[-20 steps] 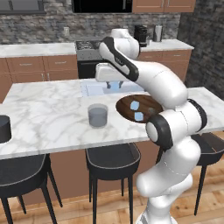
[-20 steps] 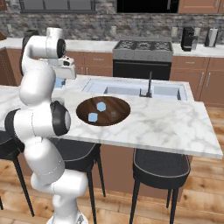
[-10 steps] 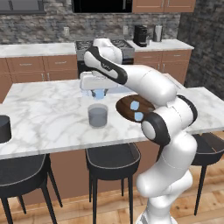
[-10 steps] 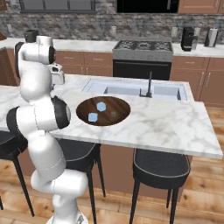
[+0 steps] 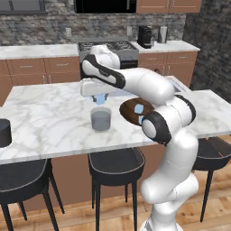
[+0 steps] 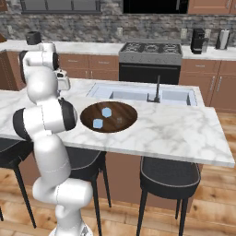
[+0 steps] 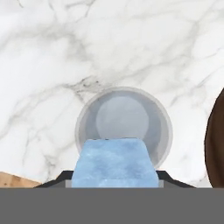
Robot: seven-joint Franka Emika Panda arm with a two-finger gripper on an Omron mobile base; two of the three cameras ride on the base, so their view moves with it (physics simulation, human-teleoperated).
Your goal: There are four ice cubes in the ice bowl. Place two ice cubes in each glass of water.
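The tool (image 5: 100, 96), pinching an ice cube (image 7: 114, 162), has swung from the ice bowl (image 5: 131, 111) to directly above the see-through grey glass (image 5: 101, 119) on the table (image 5: 49, 122), seemingly ready to drop it in.

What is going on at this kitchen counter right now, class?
A white robot arm holds an ice cube in its claw above the clear grey glass on the marble counter. Two more cubes lie in the brown bowl beside it. A dark glass stands at the counter's far left.
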